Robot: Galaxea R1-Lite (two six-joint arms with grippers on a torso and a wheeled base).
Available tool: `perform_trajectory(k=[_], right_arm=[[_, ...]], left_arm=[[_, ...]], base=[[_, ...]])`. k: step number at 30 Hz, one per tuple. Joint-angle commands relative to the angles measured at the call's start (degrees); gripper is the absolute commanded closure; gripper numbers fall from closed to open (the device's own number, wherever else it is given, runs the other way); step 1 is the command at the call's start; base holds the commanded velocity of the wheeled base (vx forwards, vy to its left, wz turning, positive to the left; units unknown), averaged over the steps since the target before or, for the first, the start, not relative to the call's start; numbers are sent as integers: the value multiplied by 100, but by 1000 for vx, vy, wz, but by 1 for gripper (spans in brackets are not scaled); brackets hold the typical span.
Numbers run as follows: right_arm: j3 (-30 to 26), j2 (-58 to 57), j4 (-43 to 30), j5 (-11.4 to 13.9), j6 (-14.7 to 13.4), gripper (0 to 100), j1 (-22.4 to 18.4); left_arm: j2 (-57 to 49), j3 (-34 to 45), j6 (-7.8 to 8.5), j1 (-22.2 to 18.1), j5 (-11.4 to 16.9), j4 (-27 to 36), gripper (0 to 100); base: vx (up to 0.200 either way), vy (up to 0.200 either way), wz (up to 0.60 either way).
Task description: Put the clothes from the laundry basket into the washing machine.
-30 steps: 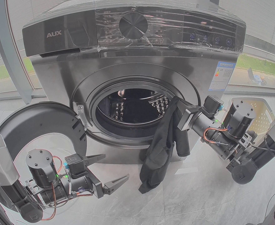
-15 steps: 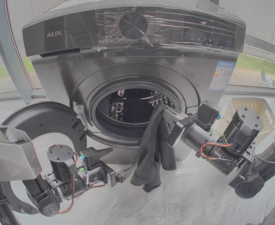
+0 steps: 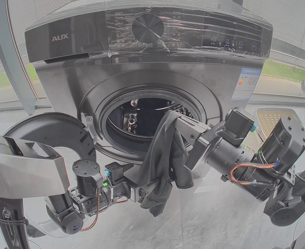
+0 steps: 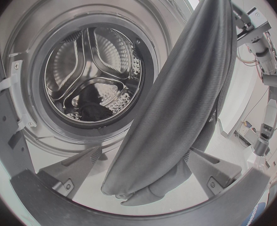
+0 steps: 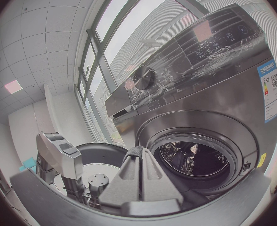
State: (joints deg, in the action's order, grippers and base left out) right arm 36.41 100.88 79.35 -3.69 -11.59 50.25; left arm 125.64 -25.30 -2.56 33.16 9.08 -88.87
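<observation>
Left claw (image 3: 149, 190) has moved to the dark garment (image 3: 161, 156) held by right claw (image 3: 171, 116).

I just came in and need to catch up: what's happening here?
The right gripper is shut on a dark garment, holding it up in front of the washing machine opening. The left gripper is open, its fingers on either side of the garment's hanging lower part. Another dark piece lies inside the drum.
</observation>
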Motion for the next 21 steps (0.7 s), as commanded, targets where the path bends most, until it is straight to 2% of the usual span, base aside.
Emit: perform_trajectory(k=[1, 18, 19, 21], right_arm=[[24, -42, 10, 0, -1, 100, 125], [-275, -59, 63, 0, -1, 100, 205], [-266, -59, 37, 0, -1, 100, 187], [-258, -51, 28, 9, -1, 100, 143]], left_arm=[[330, -353, -16, -11, 15, 1, 0], [1103, -1311, -8, -29, -12, 1, 0], [1095, -1320, -16, -20, -12, 1, 100], [1059, -1329, -16, -2, 6, -8, 100]], base=[[0, 0, 0], [0, 0, 0], [0, 0, 0], [0, 0, 0]])
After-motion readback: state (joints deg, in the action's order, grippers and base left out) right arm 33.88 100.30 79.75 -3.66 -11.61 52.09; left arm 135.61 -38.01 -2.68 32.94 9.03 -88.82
